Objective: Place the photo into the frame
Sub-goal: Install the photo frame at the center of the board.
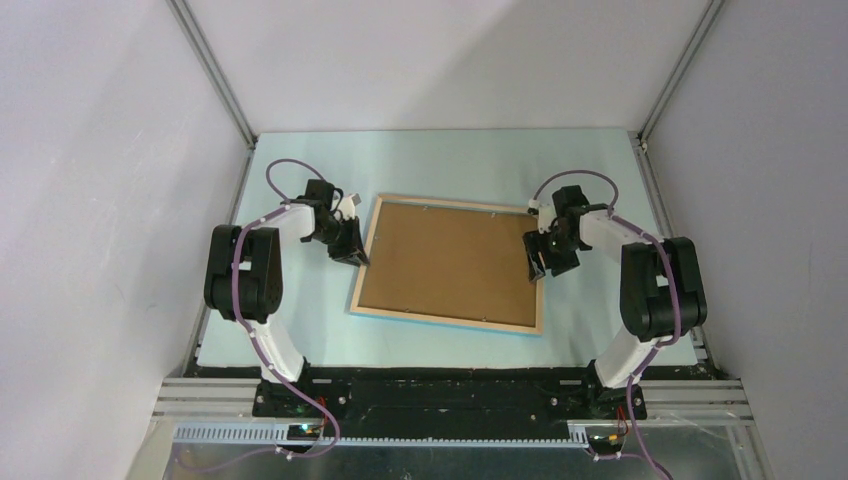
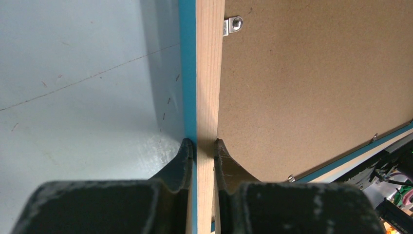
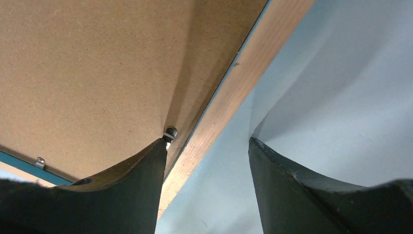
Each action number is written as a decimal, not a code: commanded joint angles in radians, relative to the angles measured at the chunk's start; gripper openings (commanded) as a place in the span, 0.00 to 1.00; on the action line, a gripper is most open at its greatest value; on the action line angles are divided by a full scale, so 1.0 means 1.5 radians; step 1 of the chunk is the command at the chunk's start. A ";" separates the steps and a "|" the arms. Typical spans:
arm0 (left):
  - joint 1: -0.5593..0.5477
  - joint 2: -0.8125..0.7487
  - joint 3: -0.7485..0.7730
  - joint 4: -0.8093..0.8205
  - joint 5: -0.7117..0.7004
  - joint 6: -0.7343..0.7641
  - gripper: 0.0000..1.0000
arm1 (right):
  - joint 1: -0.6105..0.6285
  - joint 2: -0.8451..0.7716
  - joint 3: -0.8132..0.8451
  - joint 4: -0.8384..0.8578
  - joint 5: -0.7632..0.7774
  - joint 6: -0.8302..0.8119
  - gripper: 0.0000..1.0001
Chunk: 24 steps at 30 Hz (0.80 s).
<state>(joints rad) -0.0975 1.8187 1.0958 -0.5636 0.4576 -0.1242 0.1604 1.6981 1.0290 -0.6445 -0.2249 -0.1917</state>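
The frame (image 1: 450, 319) lies with its pale wood side up in the middle of the table, a brown backing board (image 1: 450, 260) set inside it. My left gripper (image 1: 352, 250) is shut on the frame's left rail (image 2: 209, 73), one fingertip on the blue outer edge and one on the inner side. My right gripper (image 1: 540, 262) stands open across the right rail (image 3: 253, 63). Its inner finger (image 3: 131, 195) rests over the board beside a small metal tab (image 3: 170, 132), and its outer finger is above the table. The photo is out of view.
The pale blue tabletop (image 1: 300, 320) is walled by grey panels on both sides and at the back. A metal turn clip (image 2: 233, 24) sits on the frame's rail by the backing board (image 2: 311, 87). The arm bases stand at the near edge.
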 commanded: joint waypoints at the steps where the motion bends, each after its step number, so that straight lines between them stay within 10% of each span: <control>1: -0.018 0.045 -0.027 0.012 0.029 -0.006 0.00 | -0.012 0.012 0.012 0.015 -0.025 0.011 0.65; 24: -0.017 0.047 -0.026 0.011 0.029 -0.004 0.00 | 0.019 0.033 0.017 0.020 -0.011 0.015 0.60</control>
<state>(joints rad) -0.0975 1.8194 1.0958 -0.5636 0.4587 -0.1242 0.1726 1.7161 1.0409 -0.6312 -0.2646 -0.1833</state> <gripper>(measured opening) 0.147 0.609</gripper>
